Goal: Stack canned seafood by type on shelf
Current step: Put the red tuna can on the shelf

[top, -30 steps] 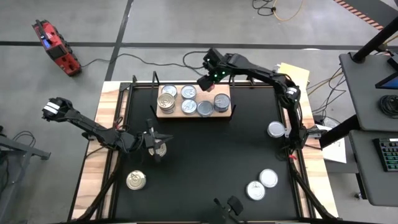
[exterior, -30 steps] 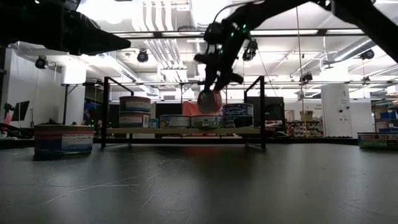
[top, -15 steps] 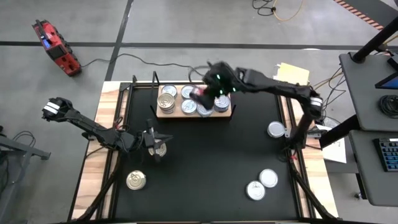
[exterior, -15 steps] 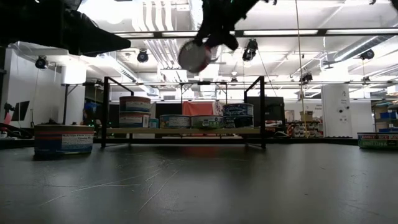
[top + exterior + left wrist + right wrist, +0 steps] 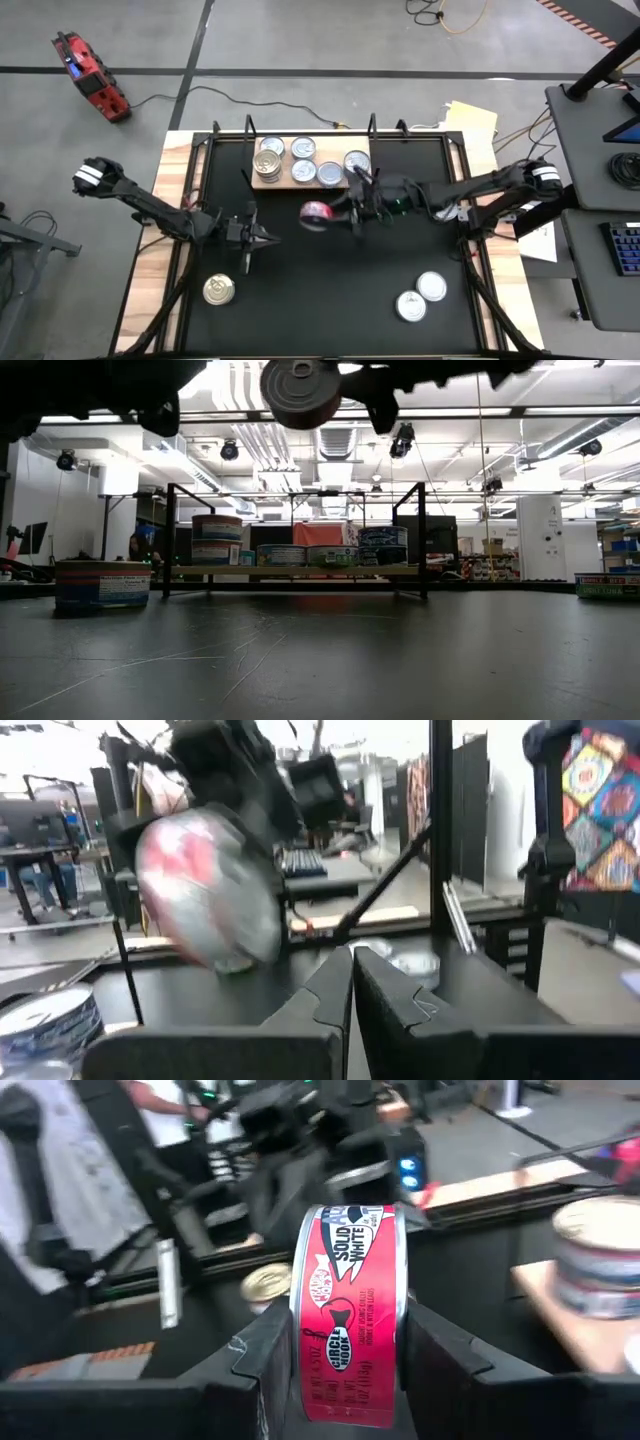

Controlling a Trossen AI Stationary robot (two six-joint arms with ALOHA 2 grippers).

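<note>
While right claw (image 5: 345, 1370) grips red can (image 5: 347, 1320), black table (image 5: 330, 270)

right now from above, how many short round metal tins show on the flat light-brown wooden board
6 tins on the wooden board: two at back left, three along the front, one at the right end. Others stacked underneath may be hidden.

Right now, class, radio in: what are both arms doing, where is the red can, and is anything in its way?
Right gripper shut on red can, held on edge above mid-table. Left gripper shut, empty, close beside it. Shelf carries at least six cans.
</note>
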